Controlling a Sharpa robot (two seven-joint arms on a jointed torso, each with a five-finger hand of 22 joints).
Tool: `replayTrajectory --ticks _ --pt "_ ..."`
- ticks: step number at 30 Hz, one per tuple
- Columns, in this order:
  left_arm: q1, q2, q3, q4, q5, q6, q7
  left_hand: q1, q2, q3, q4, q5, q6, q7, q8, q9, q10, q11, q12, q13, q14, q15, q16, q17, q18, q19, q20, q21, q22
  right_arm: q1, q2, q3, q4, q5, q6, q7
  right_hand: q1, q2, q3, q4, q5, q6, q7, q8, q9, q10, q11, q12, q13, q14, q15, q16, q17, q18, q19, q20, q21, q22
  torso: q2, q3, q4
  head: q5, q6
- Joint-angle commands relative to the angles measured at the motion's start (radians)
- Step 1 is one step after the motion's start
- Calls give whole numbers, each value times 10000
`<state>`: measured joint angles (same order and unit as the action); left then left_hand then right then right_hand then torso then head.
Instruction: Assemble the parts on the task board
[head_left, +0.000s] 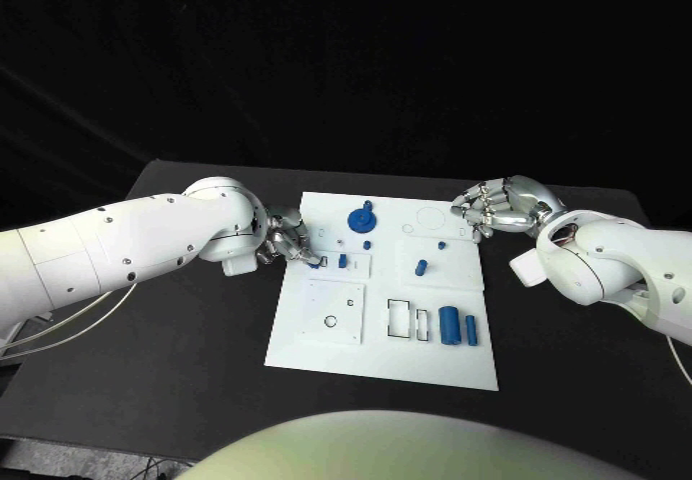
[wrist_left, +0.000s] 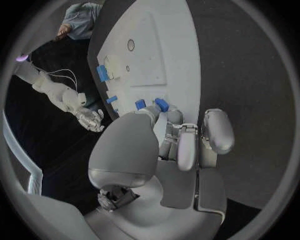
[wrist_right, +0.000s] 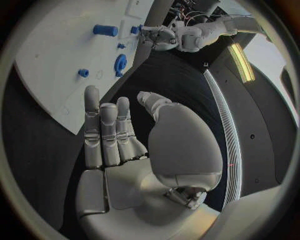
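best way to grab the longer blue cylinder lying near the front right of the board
Probably across its middle, fingers coming straight down from above. The longer blue cylinder lies flat with its long sides exposed, but a shorter blue cylinder sits close on one side, so pinch narrowly. The right hand, open, is on that side of the task board.

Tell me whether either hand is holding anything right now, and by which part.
The right hand is open and holds nothing. The left hand is at the task board's edge by small blue parts, and most likely holds one in its fingertips.
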<state>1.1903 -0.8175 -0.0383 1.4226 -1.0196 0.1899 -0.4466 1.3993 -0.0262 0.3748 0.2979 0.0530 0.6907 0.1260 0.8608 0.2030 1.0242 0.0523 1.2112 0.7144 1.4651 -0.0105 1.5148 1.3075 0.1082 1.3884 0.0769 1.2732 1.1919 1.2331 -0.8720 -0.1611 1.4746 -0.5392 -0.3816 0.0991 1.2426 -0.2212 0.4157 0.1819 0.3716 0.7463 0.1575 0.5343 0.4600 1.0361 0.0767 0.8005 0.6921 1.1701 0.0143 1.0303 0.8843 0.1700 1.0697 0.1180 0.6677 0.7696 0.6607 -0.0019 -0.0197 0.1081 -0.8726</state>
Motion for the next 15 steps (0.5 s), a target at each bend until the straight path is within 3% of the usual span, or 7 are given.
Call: replayTrajectory --ticks 1,6,15 --pt "-44 -13 -39 -81 464 232 99 245 -44 935 -513 14 91 -46 117 129 132 -82 -76 63 712 -119 65 1849 -209 56 -21 61 40 -3 4 3 2 -34 91 48 100 1 38 -10 52 -2 -4 36 -5 23 -23 -27 -10 55 -39 36 -10 129 69 -7 -39 -9 0 0 0 3 0" --pt "-44 -64 -38 -191 997 82 235 105 -324 2408 -1134 14 16 -62 512 505 364 -122 -144 173 727 -156 80 1881 -221 78 -39 114 111 -3 3 3 -1 -34 90 47 100 1 38 -10 52 -2 -4 36 -5 23 -23 -27 -10 55 -39 36 -10 129 69 -7 -39 -9 -1 0 -3 9 0" --pt "-41 -128 -36 -332 1847 -104 436 -486 -571 3459 -1627 3 -49 -103 839 902 581 -152 -112 371 733 -180 84 1895 -224 78 -35 133 141 -3 3 3 -7 -34 89 49 100 1 38 -10 52 -2 -4 36 -5 23 -23 -27 -10 55 -39 36 -10 129 69 -7 -39 -9 -3 -2 -5 17 0"
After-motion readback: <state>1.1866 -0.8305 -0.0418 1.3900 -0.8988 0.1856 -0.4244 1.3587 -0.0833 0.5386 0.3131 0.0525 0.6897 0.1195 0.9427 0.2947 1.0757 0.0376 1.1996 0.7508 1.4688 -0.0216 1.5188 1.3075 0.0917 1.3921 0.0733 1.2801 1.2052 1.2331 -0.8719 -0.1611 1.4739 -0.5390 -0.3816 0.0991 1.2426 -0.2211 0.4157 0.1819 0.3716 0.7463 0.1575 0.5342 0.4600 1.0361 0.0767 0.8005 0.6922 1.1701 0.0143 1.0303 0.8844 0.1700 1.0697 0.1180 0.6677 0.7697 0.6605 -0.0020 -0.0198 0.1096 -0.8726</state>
